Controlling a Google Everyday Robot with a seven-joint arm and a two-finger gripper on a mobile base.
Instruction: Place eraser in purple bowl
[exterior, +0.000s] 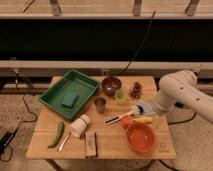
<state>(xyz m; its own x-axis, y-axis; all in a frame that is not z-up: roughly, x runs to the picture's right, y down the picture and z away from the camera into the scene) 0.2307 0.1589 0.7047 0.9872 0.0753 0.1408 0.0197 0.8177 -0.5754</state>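
The eraser [90, 143], a tan block with a darker centre stripe, lies flat near the table's front edge, just right of the white cup [79, 125]. The purple bowl [111, 85] stands at the back middle of the table, upright. My gripper [157, 120] hangs from the white arm over the table's right side, beside the orange bowl [140, 138], far from both the eraser and the purple bowl. Nothing shows in it.
A green tray [54, 97] holding a green sponge [70, 100] sits at back left. A light-green cup [120, 96], a dark cup [100, 104], a brush [131, 113], a brown cluster [136, 91] and a green vegetable [57, 134] are spread over the wooden table [112, 150].
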